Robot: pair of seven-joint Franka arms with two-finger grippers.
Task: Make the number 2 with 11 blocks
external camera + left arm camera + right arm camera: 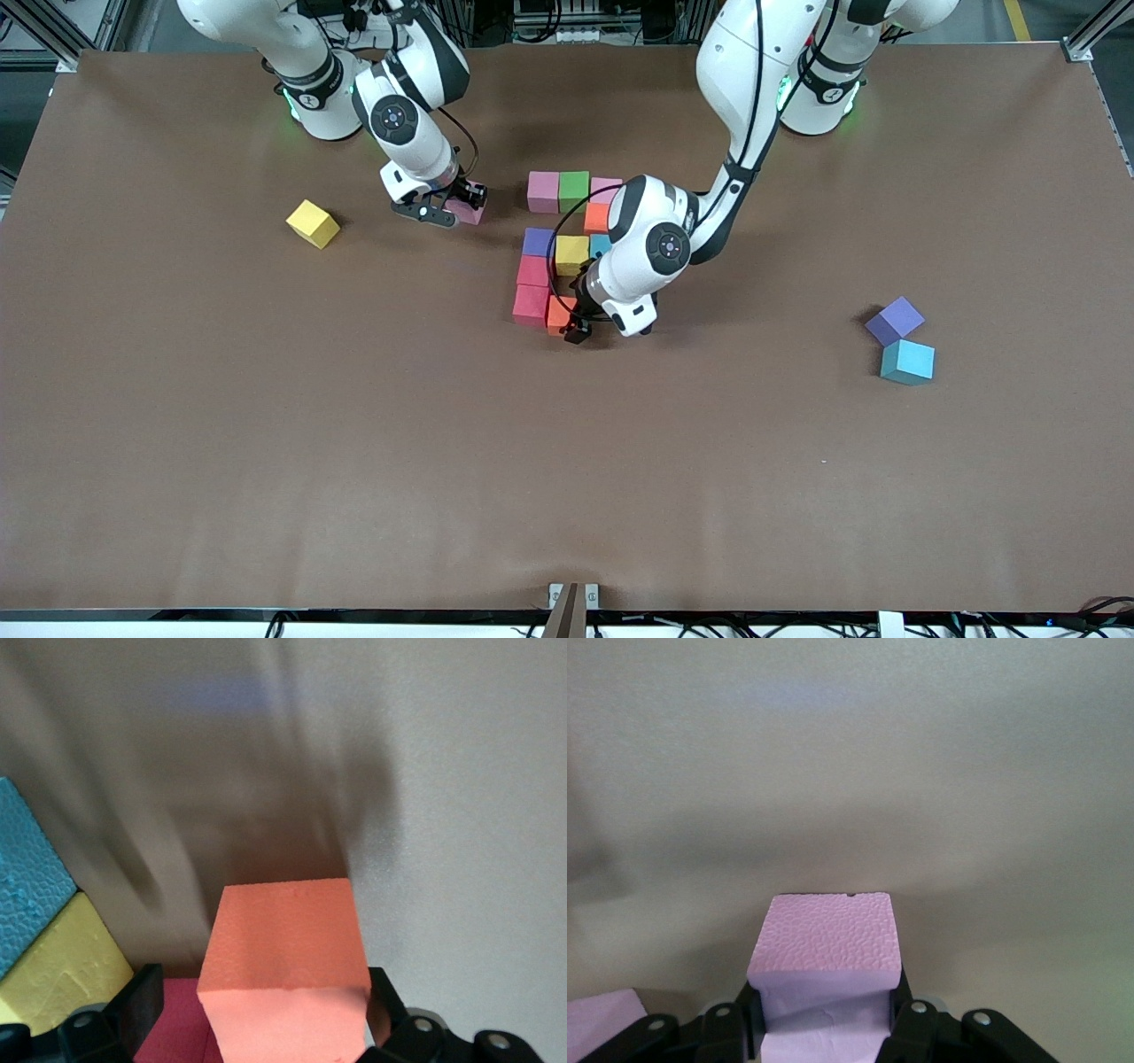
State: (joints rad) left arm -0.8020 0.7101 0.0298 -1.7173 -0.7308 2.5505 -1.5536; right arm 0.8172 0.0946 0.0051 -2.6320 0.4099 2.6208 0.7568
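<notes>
The number 2 stands partly built mid-table: a pink cube (542, 191), a green cube (574, 190) and another pink cube (608, 187) form the row farthest from the front camera. Then come orange (595, 218), purple (537, 241), yellow (571, 253), light blue (600, 245) and two red cubes (532, 287). My left gripper (576, 326) is open around an orange cube (283, 966) that rests beside the nearest red cube. One finger touches it and the other stands apart. My right gripper (456, 206) is shut on a pink cube (826, 939), low over the table toward the right arm's end.
A loose yellow cube (313, 223) lies toward the right arm's end. A purple cube (895, 320) and a light blue cube (907, 361) lie together toward the left arm's end. The left arm's forearm hangs over part of the digit.
</notes>
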